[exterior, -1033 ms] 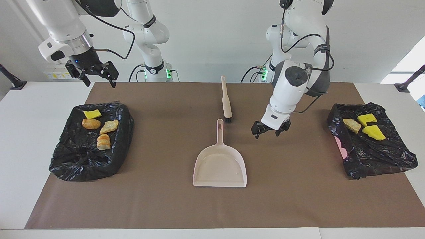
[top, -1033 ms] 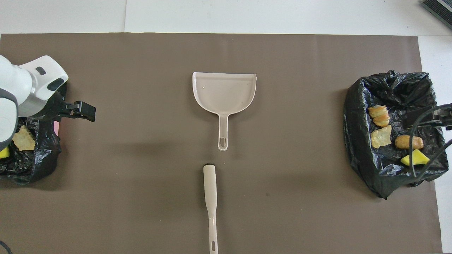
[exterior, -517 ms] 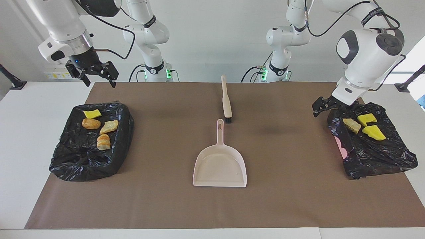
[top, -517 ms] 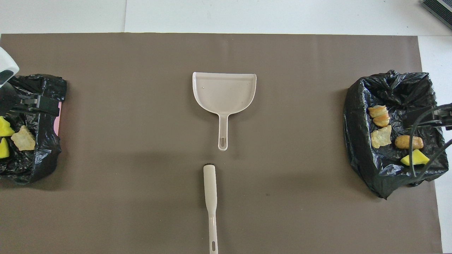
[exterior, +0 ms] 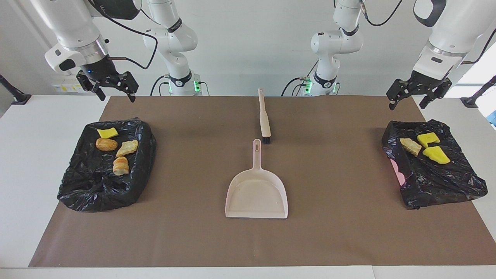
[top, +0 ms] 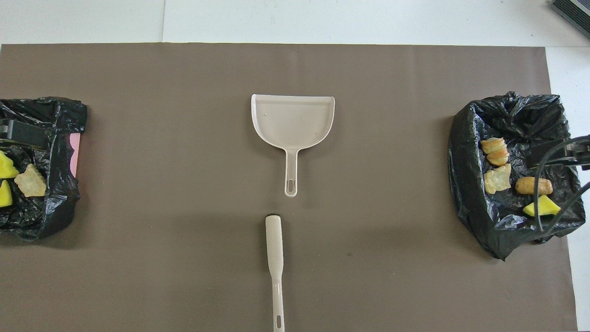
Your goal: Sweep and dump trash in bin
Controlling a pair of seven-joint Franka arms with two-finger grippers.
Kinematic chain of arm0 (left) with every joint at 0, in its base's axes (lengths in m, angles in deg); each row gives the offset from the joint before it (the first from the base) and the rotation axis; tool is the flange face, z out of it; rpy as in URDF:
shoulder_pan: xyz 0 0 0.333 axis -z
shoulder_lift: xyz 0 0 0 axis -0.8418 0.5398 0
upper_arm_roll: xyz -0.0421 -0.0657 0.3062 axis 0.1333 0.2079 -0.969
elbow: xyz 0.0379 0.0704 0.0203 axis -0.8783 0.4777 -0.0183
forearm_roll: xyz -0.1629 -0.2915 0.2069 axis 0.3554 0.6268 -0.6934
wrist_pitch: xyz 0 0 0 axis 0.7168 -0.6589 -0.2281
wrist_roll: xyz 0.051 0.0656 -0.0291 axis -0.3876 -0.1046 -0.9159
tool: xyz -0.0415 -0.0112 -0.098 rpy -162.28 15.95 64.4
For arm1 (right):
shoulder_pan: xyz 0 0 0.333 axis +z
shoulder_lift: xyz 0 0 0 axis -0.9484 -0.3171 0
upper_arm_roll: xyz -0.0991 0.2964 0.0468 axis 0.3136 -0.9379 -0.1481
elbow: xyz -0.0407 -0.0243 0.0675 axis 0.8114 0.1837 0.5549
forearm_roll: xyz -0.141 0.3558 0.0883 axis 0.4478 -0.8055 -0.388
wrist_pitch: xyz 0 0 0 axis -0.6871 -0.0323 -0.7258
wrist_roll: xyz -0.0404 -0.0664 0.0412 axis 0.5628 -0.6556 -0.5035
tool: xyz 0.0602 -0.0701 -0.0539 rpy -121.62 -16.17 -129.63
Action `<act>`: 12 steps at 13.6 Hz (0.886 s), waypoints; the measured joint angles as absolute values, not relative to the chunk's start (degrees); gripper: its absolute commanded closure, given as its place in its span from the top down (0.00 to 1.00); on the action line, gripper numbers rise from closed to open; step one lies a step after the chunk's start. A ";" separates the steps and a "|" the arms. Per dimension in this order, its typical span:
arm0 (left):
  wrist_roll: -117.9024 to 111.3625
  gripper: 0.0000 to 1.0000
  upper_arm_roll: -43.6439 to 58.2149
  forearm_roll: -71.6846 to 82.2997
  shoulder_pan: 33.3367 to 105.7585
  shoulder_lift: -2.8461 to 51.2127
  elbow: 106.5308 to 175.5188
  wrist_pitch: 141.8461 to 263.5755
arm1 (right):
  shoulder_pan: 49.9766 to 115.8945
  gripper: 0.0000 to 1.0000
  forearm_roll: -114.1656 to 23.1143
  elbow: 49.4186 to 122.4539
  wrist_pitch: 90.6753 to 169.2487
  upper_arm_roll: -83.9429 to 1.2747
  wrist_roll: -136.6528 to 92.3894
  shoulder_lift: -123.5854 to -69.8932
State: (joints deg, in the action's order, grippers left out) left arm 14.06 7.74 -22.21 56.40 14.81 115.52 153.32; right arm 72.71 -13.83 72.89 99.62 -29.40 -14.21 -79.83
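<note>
Trash all binned already: four scraps (exterior: pixel 115 149) in bin toward right arm's end of worktop (exterior: pixel 23 155), three scraps (exterior: pixel 425 146) in bin toward left arm's end. Facing view first. Both bins lined with black bags: right-end bin (exterior: pixel 89 190), left-end bin (exterior: pixel 445 184), pink wall peeking out at its inner edge. Brown mat (exterior: pixel 341 232) bare of scraps. Dustpan (exterior: pixel 256 193) mid-mat, empty, handle pointing toward robots. Brush (exterior: pixel 264 116) just nearer robots than dustpan handle, apart from it, long axis in line with handle, bristles at dustpan end. Right gripper (exterior: pixel 116 91) raised over mat corner above right-end bin, fingers spread, holding nothing. Left gripper (exterior: pixel 414 96) raised above left-end bin, fingers spread, holding nothing. Both well apart from brush and dustpan, about equally so; neither arm clearly nearer. Judged: nothing left to sweep, task looks complete, right arm parked, left arm still moving.

Overhead view next. Same layout: dustpan (top: pixel 292 120) mouth facing away from robots, brush (top: pixel 275 263) lying along same line, small gap between. Four scraps (top: pixel 511 182) in right-end bin (top: pixel 498 235), scraps (top: pixel 20 180) in left-end bin (top: pixel 50 216) partly cut by frame edge. Dark bits of grippers over each bin at frame edges, finger state unreadable from here.
</note>
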 measured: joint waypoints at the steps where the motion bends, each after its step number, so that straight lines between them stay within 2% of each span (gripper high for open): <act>1: 13.51 1.00 7.75 -21.47 56.40 14.81 114.87 153.34 | 72.71 1.00 -13.83 72.89 99.62 -29.40 -14.21 -79.82; 12: 11.79 1.00 7.44 -17.90 56.37 13.57 113.94 153.32 | 72.71 1.00 -13.83 72.89 99.62 -29.40 -14.21 -79.82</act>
State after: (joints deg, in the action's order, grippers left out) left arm 11.79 7.44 -17.90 56.37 13.57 113.94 153.32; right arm 72.71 -13.83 72.89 99.62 -29.40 -14.21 -79.82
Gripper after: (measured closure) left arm 0.000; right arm 0.000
